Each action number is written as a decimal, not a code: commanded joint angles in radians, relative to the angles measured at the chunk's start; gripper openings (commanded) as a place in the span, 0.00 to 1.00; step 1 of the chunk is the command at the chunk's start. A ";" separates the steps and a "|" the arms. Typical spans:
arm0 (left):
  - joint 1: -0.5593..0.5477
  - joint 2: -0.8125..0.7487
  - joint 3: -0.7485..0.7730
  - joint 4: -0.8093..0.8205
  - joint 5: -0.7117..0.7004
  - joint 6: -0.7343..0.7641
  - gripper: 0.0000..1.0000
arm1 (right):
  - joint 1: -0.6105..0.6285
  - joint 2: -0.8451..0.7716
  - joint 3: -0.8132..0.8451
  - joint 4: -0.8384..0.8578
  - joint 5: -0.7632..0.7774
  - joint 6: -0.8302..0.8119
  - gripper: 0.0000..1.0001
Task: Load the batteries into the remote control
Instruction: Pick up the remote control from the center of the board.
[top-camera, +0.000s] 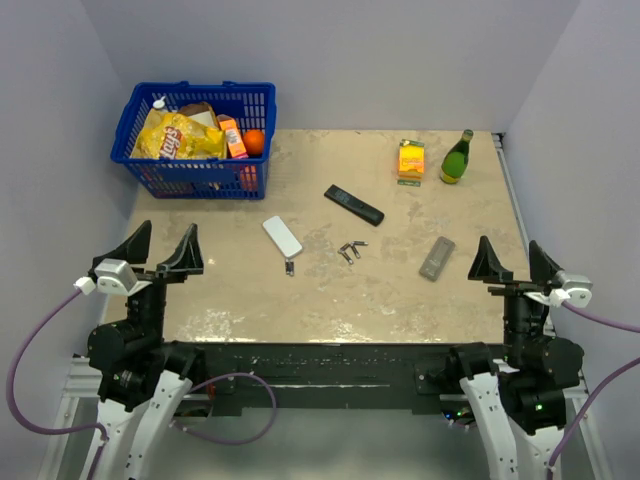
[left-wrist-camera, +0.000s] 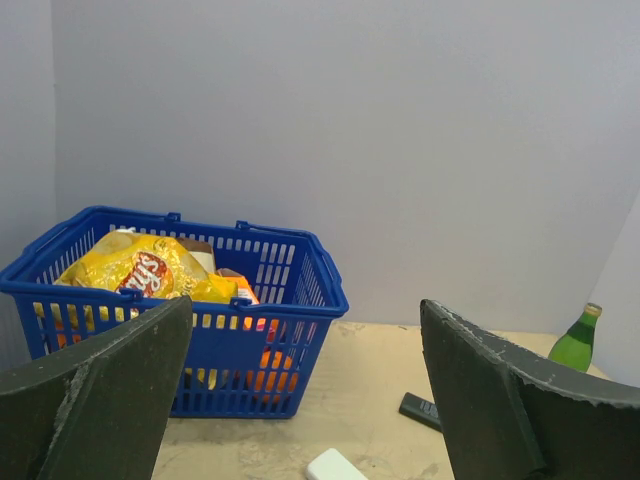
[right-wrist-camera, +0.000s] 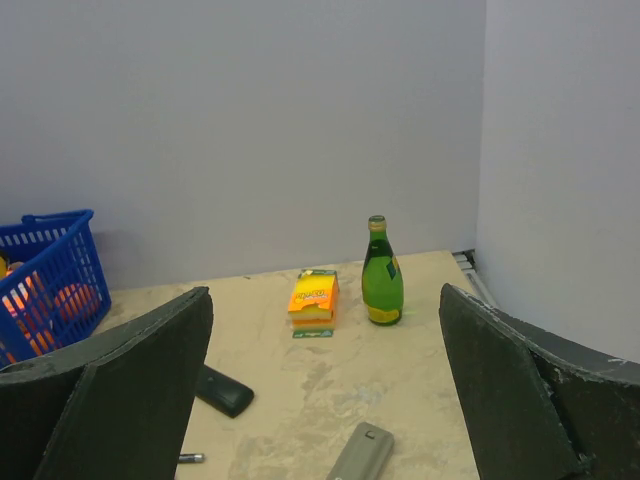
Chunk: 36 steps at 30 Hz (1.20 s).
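Well, nothing is begun: my left claw (top-camera: 160, 250) and right claw (top-camera: 513, 262) both hang spread wide, empty. Tiny dark-grey cylindrical batteries (top-camera: 350, 249) lie loose between the slim white plastic remote (top-camera: 282, 236), the long black remote (top-camera: 353, 204) and the stubby grey remote (top-camera: 436, 258): three clustered, perhaps a fourth beside the white. Next I must pinch one battery.

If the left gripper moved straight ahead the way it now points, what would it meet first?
Most likely the back wall above the blue basket, framed by the open left gripper in its wrist view. The white remote lies lower, probably beneath that line.
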 joint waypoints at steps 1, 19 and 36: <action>0.005 -0.013 0.001 0.017 0.006 -0.007 1.00 | -0.010 -0.011 0.028 0.006 -0.002 0.010 0.98; 0.005 0.140 0.067 -0.167 0.004 -0.076 1.00 | -0.012 0.501 0.255 -0.135 -0.388 0.159 0.98; 0.007 0.279 0.098 -0.291 0.073 -0.070 1.00 | 0.319 1.313 0.378 -0.019 -0.348 0.195 0.98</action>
